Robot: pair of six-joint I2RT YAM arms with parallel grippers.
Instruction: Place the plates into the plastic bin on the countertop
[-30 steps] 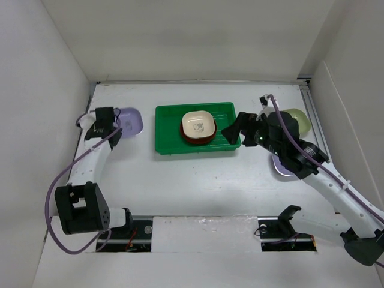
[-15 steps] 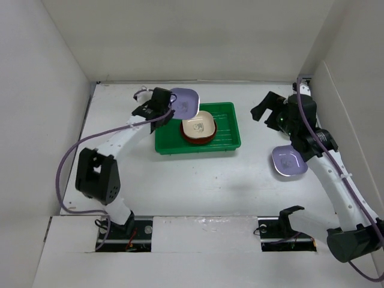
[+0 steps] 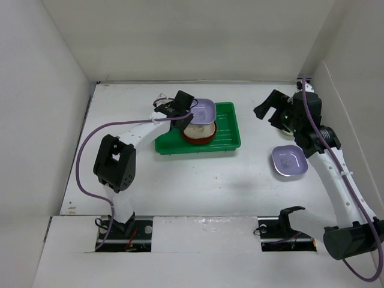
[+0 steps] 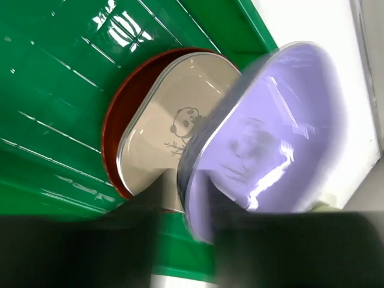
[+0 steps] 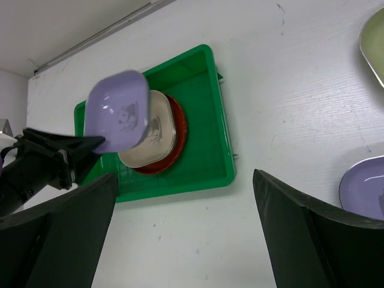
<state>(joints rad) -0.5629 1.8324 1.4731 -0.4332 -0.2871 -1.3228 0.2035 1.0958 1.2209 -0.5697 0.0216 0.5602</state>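
The bench [image 3: 198,180] is carrying the green plastic bin [image 3: 225,141] at centre frame, where a reddish-brown plate [image 4: 114,129] and a cream dish [image 4: 156,120] are already sitting stacked. The left fingers [image 4: 90,246] are releasing a lavender dish [image 3: 203,110] just above them. A second lavender dish [image 3: 289,161] and a light green dish [image 5: 375,36] are waiting at right, near the right fingers [image 5: 312,234], which are gaping wide. Only panda prints are showing, no writing.

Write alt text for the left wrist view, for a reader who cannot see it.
A lavender dish, being released at its rim by the left end effector, hangs tilted above a cream panda-print dish stacked on a reddish-brown plate inside the green bin.
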